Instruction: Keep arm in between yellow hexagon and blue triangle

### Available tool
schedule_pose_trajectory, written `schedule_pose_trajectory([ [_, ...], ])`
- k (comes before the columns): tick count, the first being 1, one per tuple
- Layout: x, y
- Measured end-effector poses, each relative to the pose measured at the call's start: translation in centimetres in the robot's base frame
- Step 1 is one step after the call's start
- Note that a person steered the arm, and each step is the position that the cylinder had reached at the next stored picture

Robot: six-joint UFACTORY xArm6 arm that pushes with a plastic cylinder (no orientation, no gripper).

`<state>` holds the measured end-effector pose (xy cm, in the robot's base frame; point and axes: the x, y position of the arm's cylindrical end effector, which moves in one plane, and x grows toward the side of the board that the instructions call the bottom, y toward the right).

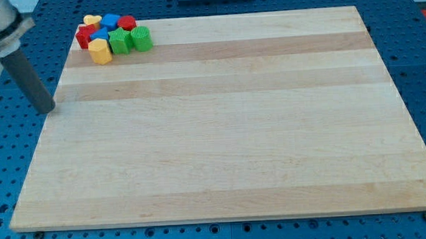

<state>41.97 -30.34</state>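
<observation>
Several blocks sit in a tight cluster at the board's top left corner. A yellow hexagon-like block [100, 51] lies at the cluster's lower left. A small blue block [100, 33] sits just above it, wedged among the others; its shape is hard to make out. A second blue block [110, 21] lies at the cluster's top. My tip [49, 111] is at the board's left edge, below and to the left of the cluster, well apart from every block.
The cluster also holds two red blocks [85, 37] [127, 23], two green blocks [119, 42] [142, 38] and a second yellow block [91, 20]. The wooden board [228, 133] lies on a blue perforated table [419, 67].
</observation>
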Motion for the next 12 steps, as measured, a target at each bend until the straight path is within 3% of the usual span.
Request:
schedule_pose_trajectory([
  [1, -0.4, -0.1],
  [4, -15.9, -0.2],
  [5, -17.2, -0.1],
  [8, -18.0, 0.9],
  [9, -17.8, 4.7],
  [11, -13.6, 11.5],
  [12, -12.7, 11.1],
])
